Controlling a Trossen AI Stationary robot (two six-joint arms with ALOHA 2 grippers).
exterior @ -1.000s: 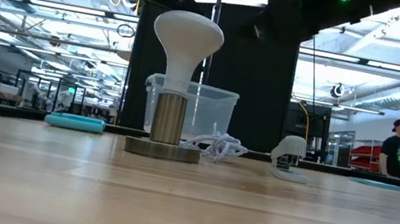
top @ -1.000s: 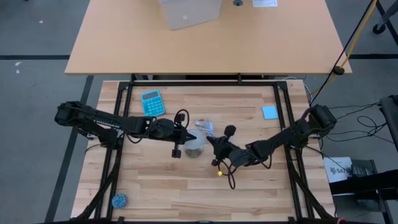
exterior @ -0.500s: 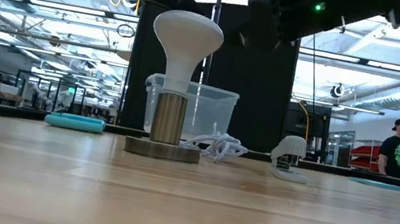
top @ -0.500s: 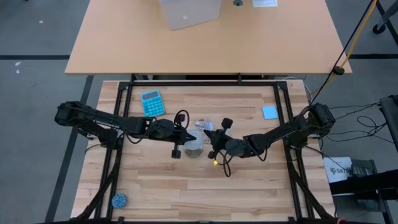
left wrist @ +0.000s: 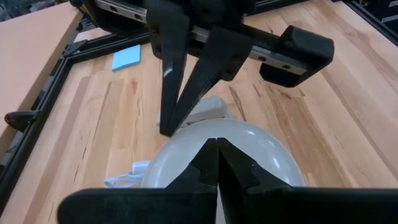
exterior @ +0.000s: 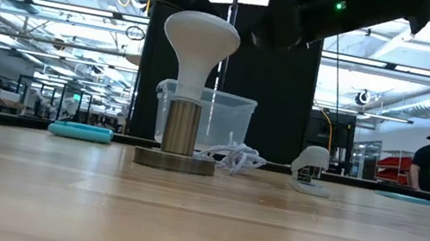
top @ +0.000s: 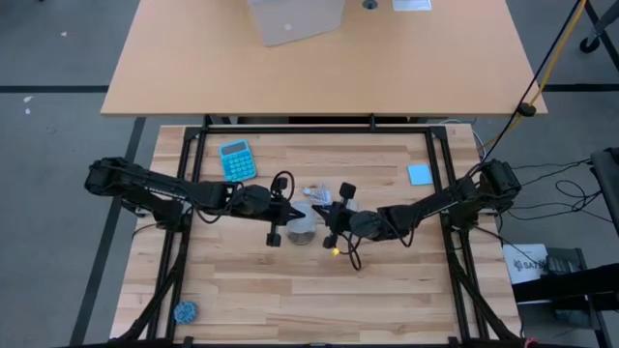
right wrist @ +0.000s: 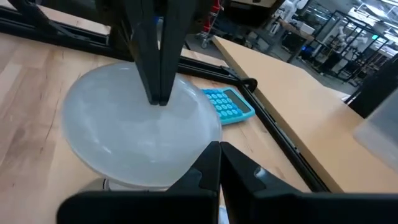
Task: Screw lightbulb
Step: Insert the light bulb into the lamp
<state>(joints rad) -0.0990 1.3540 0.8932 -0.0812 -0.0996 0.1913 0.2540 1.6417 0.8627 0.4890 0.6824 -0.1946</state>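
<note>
The lightbulb [exterior: 199, 52] stands straight up in the middle of the table, its dome on top and its neck down in the metal socket [exterior: 178, 140]. Both pincers hang just above the dome — the left gripper [left wrist: 216, 144] on one side, the right gripper [right wrist: 219, 147] on the other, tips almost meeting. Both are pinched fully closed and hold nothing. To twist the bulb, I think one must open and come down around the dome.

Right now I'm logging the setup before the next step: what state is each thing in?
lightbulb: upright, seated in the socket, unlit, held by neither hand.
socket: standing on the table, cord trailing behind.
left hand: shut, empty, above the bulb's dome.
right hand: shut, empty, above the dome's other side.
plastic tub: open-topped.
</note>
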